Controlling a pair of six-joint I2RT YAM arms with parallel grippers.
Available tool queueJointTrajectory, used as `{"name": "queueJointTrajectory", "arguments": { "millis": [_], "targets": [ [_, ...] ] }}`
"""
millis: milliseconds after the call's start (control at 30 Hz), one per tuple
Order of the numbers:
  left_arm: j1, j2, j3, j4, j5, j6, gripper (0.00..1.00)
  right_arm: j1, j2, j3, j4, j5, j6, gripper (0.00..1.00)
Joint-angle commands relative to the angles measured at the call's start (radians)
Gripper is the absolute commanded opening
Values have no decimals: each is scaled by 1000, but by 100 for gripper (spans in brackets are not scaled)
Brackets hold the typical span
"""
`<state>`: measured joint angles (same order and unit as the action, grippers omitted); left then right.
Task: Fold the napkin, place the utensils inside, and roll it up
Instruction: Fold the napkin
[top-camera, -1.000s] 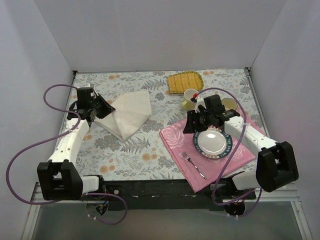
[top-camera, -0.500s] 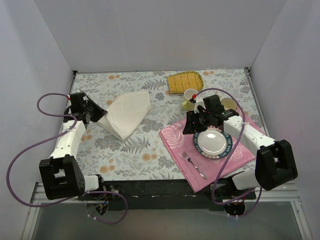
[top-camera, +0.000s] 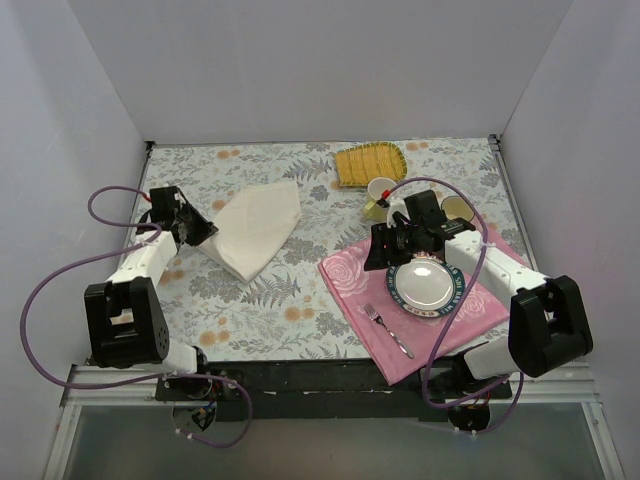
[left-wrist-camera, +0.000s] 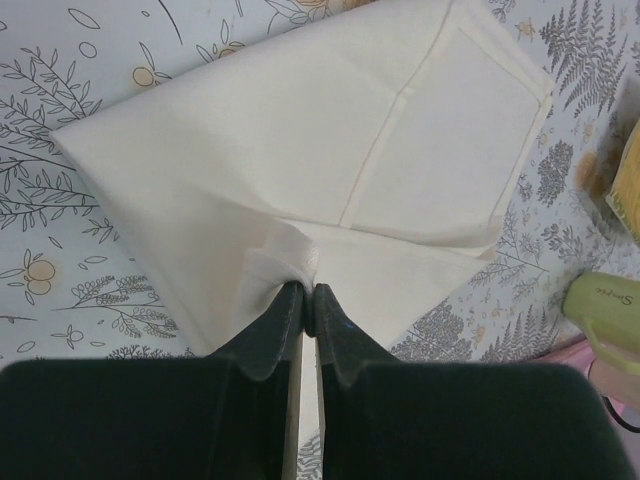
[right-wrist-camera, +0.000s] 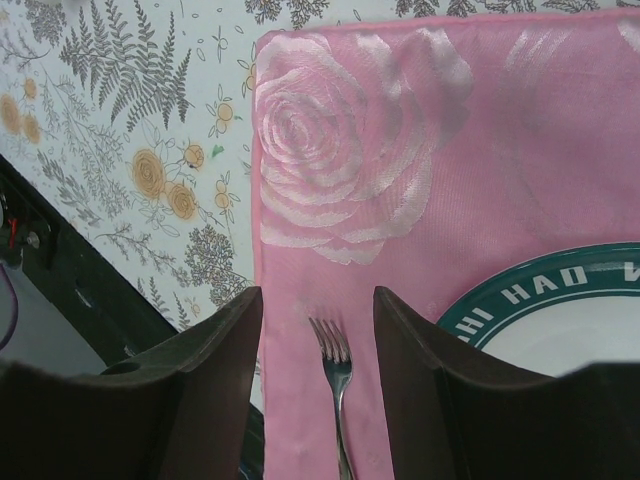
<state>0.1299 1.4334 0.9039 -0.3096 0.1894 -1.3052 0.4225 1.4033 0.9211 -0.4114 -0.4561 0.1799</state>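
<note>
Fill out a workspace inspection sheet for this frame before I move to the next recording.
Surface: table under a fern-and-flower cloth.
Job's things: cream napkin, folded, lying left of centre; no utensil seen on it; fork, on the pink mat.
Clutter: pink mat carrying a plate; yellow mat and a cup behind.
Grippers: left gripper shut on a napkin fold; right gripper open, above the fork's tines.
Cables: purple cable looping off each arm; the right one crosses the pink mat.
Surroundings: plain white walls on three sides.
</note>
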Motion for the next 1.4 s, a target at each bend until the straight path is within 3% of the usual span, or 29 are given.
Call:
{"name": "queueJointTrajectory", "arguments": {
  "millis": [0,200,400,667,833,900,1100,1167,1233,1333,1367],
  "targets": [
    [8,15,18,33,-28,34,0,10,3,47,29,-23,3,57],
    [10,48,21,67,-36,34,0,32,16,45,46,-29,15,57],
    [10,-7,-10,147,65,9,0,45,31,47,54,-30,21,57],
    [10,35,21,145,44,27,0,58,49,59,66,-38,26,57],
    [10,110,44,126,-57,53,2,81,72,76,89,-50,39,57],
    [8,134,52,104,-93,55,8,93,92,90,103,-55,49,57],
    [-15,101,93,44,-304,55,52,154,202,165,192,-85,105,57],
    [-19,93,134,5,-337,49,54,176,243,223,218,-92,124,57],
    [-35,65,145,-35,-353,46,67,206,307,271,253,-89,150,57],
    [-49,21,144,-80,-340,46,66,231,393,363,307,-87,193,57],
    [-49,4,135,-80,-265,43,65,234,411,381,325,-85,207,57]
  ]
}}
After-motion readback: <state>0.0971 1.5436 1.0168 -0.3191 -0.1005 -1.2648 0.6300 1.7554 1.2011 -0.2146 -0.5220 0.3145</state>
